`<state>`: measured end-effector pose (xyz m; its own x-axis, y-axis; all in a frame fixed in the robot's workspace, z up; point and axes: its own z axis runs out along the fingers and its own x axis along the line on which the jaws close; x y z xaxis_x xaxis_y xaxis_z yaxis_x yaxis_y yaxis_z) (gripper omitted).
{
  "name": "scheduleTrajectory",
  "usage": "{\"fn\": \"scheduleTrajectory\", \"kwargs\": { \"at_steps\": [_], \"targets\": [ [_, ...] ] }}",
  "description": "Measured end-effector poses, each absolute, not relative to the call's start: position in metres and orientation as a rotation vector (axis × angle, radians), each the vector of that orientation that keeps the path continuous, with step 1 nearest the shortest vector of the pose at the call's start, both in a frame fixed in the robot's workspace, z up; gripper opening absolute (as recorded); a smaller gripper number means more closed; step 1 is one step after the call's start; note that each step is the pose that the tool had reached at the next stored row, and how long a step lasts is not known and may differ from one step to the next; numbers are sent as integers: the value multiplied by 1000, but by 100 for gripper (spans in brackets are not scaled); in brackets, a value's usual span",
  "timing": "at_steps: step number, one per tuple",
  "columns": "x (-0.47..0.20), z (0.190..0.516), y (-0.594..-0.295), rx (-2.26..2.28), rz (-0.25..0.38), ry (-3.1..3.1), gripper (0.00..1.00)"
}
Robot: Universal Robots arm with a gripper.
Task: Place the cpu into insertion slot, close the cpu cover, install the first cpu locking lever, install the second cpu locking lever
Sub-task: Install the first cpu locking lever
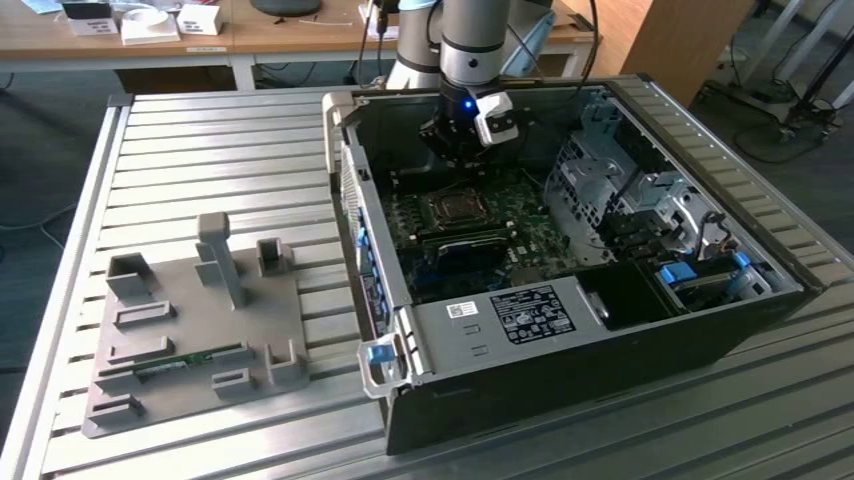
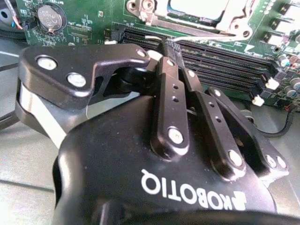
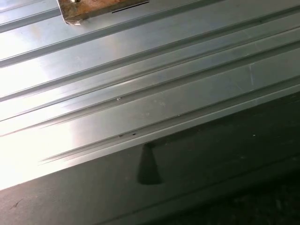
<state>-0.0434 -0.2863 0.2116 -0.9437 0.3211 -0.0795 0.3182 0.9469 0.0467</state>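
Ribbed metal tabletop (image 1: 200, 150) carries an open computer case (image 1: 561, 390) lying on its side. Case contents: green motherboard (image 1: 514, 230), drive cage (image 1: 627, 190), and a white-labelled grey box (image 1: 534, 312) at the near end. On the exterior view's left, a grey fixture (image 1: 187, 330) holds one green strip (image 1: 174, 362) in a slot.

The cpu (image 2: 194, 7) sits in the insertion slot (image 1: 454, 210), with the cpu cover (image 2: 234, 21) seemingly down around it. The pincer (image 2: 165, 47) hangs just beside the socket, over the memory slots (image 2: 220, 65). Its fingers are drawn together, with nothing seen between them.

Judgement: this is lever work. Any push should stay low, steady and clear of the memory clips.
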Motion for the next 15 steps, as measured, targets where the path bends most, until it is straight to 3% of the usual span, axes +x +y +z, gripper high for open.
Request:
{"fn": "scheduleTrajectory", "kwargs": {
  "at_steps": [15],
  "targets": [
    [-43,211,-291,496,55,3014,11]
  ]
}}
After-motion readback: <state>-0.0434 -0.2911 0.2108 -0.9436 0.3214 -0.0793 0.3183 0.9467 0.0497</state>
